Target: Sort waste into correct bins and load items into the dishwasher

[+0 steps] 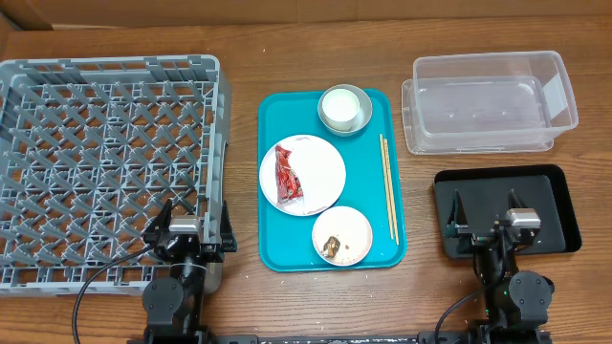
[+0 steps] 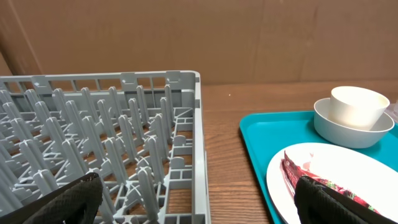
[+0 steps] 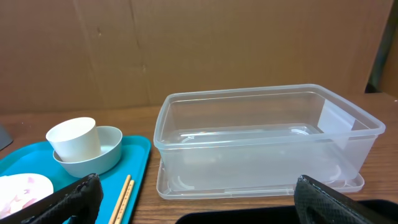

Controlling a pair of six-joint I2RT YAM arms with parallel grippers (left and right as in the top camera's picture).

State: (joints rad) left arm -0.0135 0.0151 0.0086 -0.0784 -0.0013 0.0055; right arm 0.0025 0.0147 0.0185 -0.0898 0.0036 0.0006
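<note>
Both left pincer (image 2: 198, 194) and right pincer (image 3: 196, 191) gape wide; nothing sorted, so the crinkled red snack wrapper (image 1: 289, 175) likely first.

Nothing in any view is legible: no words, brands, numbers or signs. The crinkled red snack wrapper (image 1: 289, 178) on the white round plate (image 1: 321, 168) carries pale printing, too small and blurred to read. The clear rectangular plastic tub (image 1: 488, 100) bears a whitish patch (image 3: 333, 121) on one wall, showing no legible writing.
</note>
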